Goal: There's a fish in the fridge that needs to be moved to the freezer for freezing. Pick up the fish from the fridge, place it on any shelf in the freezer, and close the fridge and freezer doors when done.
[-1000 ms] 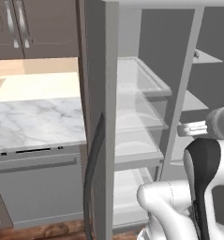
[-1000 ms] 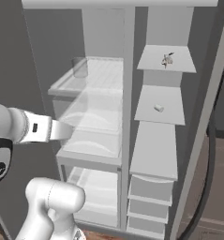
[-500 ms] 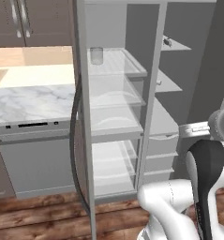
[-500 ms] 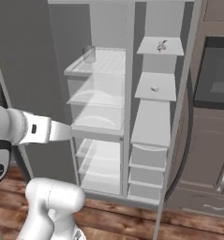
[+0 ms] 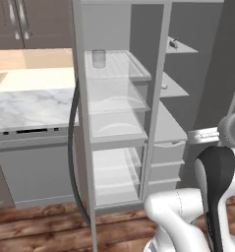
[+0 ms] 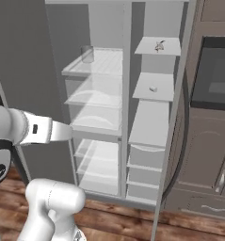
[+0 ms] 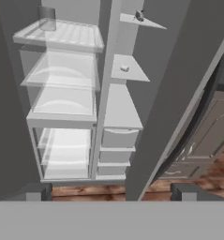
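Observation:
The fish (image 7: 139, 15) is a tiny dark object on the top shelf of the narrow right compartment, and it is far ahead of the hand; it is the same fish (image 5: 173, 44) (image 6: 158, 45) in both base views. Both tall grey doors stand open: the left door (image 5: 84, 147) (image 6: 24, 70) is edge-on with its dark curved handle, and the right door (image 6: 179, 117) (image 7: 179, 103) swings out to the right. My gripper (image 7: 111, 193) is open, its fingertips (image 7: 47, 191) wide apart with nothing between them, well back from the shelves.
A clear glass jar (image 5: 99, 58) (image 7: 47, 18) stands on the top glass shelf of the wide left compartment. A small white item (image 6: 153, 88) lies on the second narrow shelf. A marble counter (image 5: 30, 106) and dishwasher (image 5: 35, 162) are to the left, and a wall oven (image 6: 217, 75) is to the right.
The whole picture has shifted as the base backed away and turned, so the open cabinet now sits farther off and more fully in view. The fish and doors have not moved.

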Robot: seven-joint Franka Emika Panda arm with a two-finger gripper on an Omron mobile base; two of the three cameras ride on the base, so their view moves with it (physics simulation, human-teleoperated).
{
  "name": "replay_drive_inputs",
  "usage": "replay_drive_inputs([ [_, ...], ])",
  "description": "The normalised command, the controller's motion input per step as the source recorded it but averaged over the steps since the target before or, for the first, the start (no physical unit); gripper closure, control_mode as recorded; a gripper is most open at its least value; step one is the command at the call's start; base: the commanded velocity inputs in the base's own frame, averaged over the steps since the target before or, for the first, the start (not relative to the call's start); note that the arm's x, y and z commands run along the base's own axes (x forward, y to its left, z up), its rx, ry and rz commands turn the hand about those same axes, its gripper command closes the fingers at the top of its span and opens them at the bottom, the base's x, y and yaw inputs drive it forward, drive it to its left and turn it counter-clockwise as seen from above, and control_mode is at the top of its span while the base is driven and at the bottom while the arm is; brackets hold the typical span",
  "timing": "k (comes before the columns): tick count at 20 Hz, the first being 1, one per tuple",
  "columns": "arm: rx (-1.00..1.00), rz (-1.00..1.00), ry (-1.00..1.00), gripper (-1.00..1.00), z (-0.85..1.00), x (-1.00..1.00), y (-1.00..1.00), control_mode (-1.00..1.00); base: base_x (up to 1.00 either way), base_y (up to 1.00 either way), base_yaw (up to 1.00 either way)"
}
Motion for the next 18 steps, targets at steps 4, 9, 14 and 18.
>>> replay_drive_inputs([
  [4,0.0,0.0,0.0,-1.0,0.0,0.0,0.0,1.0,0.14,-0.25,0.06],
  [9,0.0,0.0,0.0,-1.0,0.0,0.0,0.0,1.0,0.33,-0.43,0.06],
  [14,0.0,0.0,0.0,-1.0,0.0,0.0,0.0,1.0,0.32,-0.43,0.07],
  [18,0.0,0.0,0.0,-1.0,0.0,0.0,0.0,1.0,0.16,0.3,0.0],
])
